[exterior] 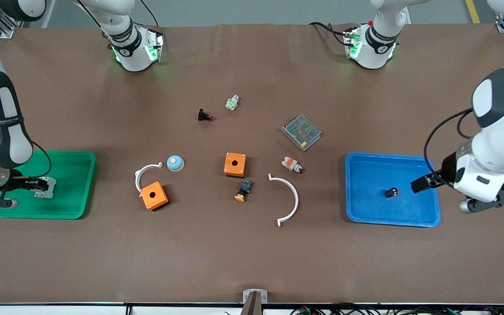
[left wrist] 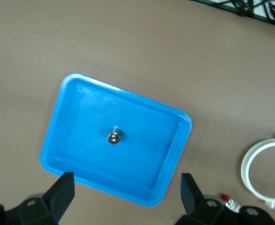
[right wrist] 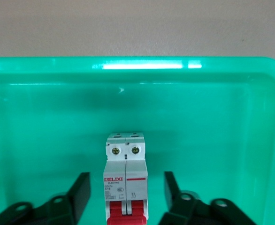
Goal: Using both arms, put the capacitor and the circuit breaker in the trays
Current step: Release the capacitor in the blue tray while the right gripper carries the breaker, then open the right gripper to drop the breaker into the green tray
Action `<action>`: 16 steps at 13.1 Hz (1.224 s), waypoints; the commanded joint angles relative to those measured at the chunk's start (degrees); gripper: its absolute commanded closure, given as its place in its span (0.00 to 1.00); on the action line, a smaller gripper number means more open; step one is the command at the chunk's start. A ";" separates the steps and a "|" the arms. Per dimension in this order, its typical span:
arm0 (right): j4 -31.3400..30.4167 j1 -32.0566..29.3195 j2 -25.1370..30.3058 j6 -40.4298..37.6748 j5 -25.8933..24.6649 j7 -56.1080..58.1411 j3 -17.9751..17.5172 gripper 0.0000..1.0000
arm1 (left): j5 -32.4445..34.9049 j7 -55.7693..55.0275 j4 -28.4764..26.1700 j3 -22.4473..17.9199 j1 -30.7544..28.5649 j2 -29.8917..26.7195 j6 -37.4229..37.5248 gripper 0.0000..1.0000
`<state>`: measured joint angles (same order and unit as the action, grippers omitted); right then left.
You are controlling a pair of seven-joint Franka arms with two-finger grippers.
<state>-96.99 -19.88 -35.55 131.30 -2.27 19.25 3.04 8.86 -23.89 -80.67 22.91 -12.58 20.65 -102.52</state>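
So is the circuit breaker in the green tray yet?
Yes. The circuit breaker lies in the green tray, between the right tool's open fingers.

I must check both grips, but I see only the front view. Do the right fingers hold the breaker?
Observer: No. In the right wrist view the right gripper is open. The breaker sits in the green tray between the fingers, with a gap on each side.
Operator: And the capacitor?
Observer: In the left wrist view the capacitor lies in the middle of the blue tray, apart from the open left gripper.
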 commanded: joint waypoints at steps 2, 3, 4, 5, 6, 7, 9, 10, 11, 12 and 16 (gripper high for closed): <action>0.22 0.71 5.12 -6.03 0.86 -0.09 -1.19 0.01 | 1.07 7.79 1.13 -0.50 -0.52 -5.52 4.34 0.00; 0.31 2.29 7.40 -9.45 0.95 -0.18 -1.19 0.02 | 0.99 9.03 1.22 -0.50 -0.60 -7.01 5.65 0.00; 0.31 3.69 9.94 -12.45 0.95 -1.40 -1.19 0.02 | 0.46 9.73 1.22 -0.42 -0.60 -8.33 7.49 0.00; 0.31 5.27 12.41 -16.13 0.95 -4.28 -1.19 0.02 | 0.37 10.35 1.22 -0.41 -0.60 -9.82 9.69 0.00; 0.22 7.29 14.69 -19.30 0.95 -6.92 -1.19 0.02 | 0.28 10.79 1.22 -0.41 -0.60 -11.14 11.27 0.00; 0.13 9.40 17.41 -22.55 0.95 -9.30 -1.19 0.02 | 0.11 11.58 1.22 -0.33 -0.43 -12.64 12.60 0.00; 0.04 12.22 22.43 -28.10 0.95 -13.52 -1.63 0.02 | -1.64 13.33 0.43 -1.98 0.71 -16.24 15.66 0.00; 0.04 12.93 24.89 -30.30 0.95 -15.98 -2.68 0.01 | -3.74 13.78 0.08 -5.22 3.67 -17.56 17.86 0.00; 0.04 14.15 26.91 -31.80 0.95 -17.57 -2.95 0.01 | -6.20 14.13 -0.97 -9.60 6.40 -18.97 19.01 0.00; 0.04 15.56 29.02 -33.29 0.95 -18.89 -2.95 0.01 | -8.66 15.09 -3.24 -12.43 8.34 -21.07 19.20 0.00; 0.13 18.91 34.92 -36.99 0.95 -22.24 -2.95 0.01 | -10.00 16.07 -10.72 -18.60 14.50 -27.67 18.85 0.00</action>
<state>-95.23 -1.65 -3.56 94.81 -2.20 -1.58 -0.17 -0.22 -8.93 -86.64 6.39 -0.45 -2.92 -83.06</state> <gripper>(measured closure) 0.009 0.000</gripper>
